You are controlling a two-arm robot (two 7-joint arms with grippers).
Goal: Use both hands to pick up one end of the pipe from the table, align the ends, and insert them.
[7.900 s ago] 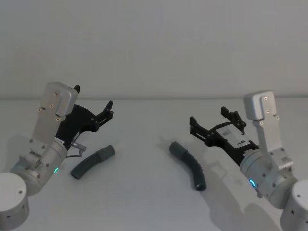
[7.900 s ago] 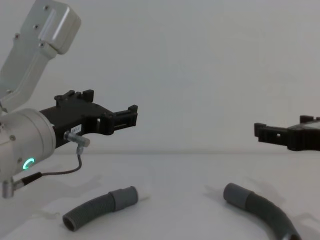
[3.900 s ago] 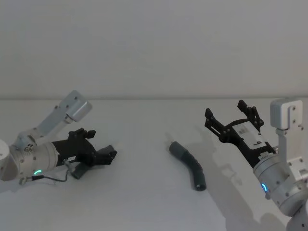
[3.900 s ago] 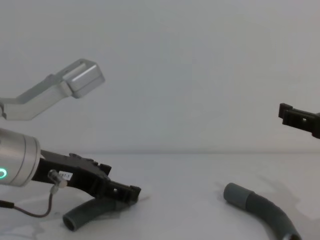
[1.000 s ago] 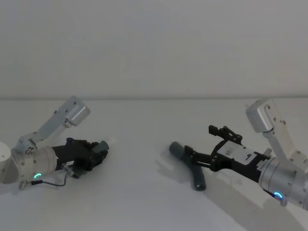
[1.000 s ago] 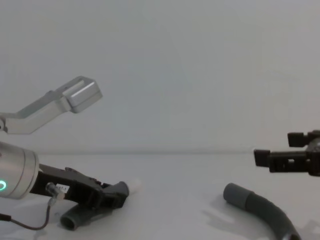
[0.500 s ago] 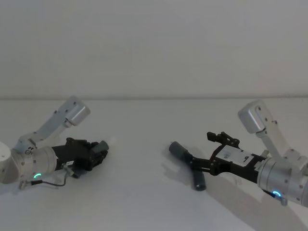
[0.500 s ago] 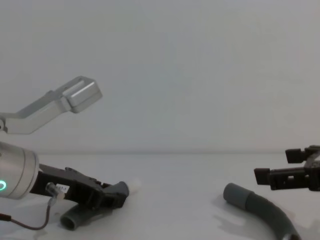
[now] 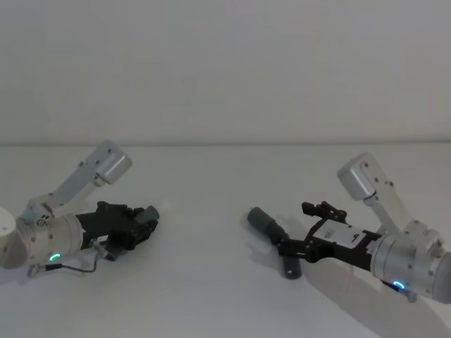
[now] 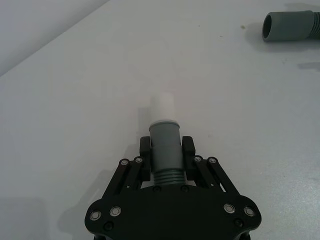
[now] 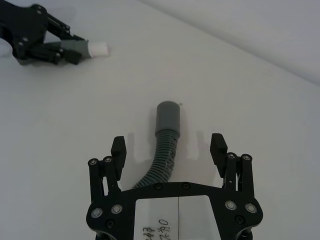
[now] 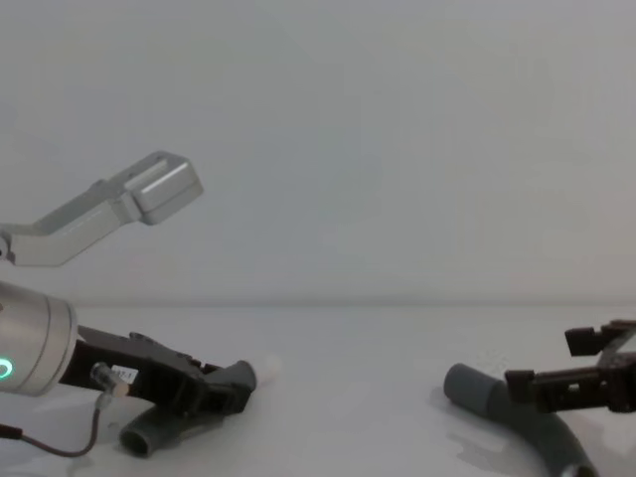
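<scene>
The white label (image 11: 176, 214) on the right gripper (image 11: 168, 145) carries handwritten characters, which are too small to read. No other text is legible.

This looks to me like a robotics lab or test cell. Under my fingers (image 11: 118, 152) spreads a plain white worktop (image 9: 211, 296), unmarked, and beyond them it meets a blank pale wall (image 9: 225, 70) in one straight seam. At my fingers are two pieces of grey pipe (image 9: 262, 220), and behind them my silver arms (image 9: 412, 257) carry small glowing status lights (image 9: 53, 258).
</scene>
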